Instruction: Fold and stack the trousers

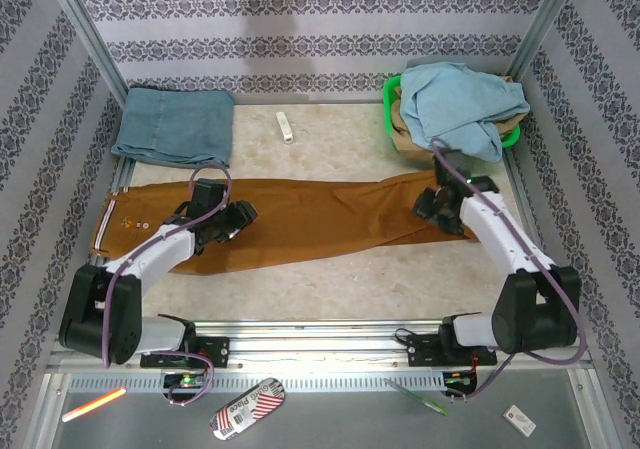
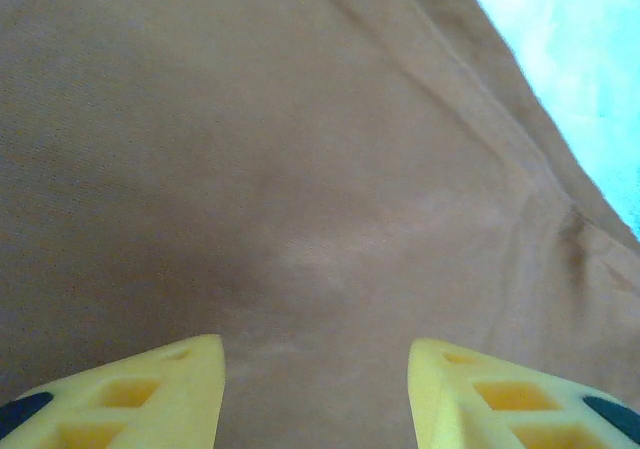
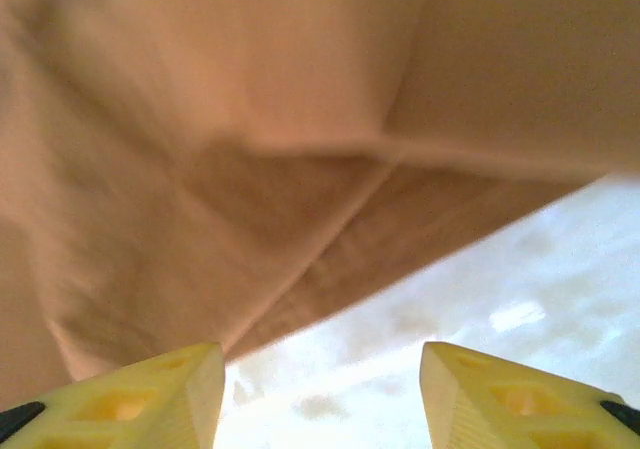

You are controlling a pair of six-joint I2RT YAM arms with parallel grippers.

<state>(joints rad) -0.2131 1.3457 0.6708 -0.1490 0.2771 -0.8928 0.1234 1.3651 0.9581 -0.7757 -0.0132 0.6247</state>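
Trousers [image 1: 300, 219] lay under my left end effector [image 2: 315, 369], ahead of right end effector [image 3: 320, 369]; both released. Risk: shallow hem bite, cloth slipping.

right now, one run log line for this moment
trousers: full length, waist left | left fingers: open over upper leg | right fingers: open at hem | crosswise fold: not done

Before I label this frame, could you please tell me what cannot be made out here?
- Whether left claw and right claw touch the trousers: top view, their wrists cover the tips.
- Green basket contents: top view, pale blue cloth covers them.
- Trouser seams: right wrist view, blurred.
- Small white item: top view, too small to identify.
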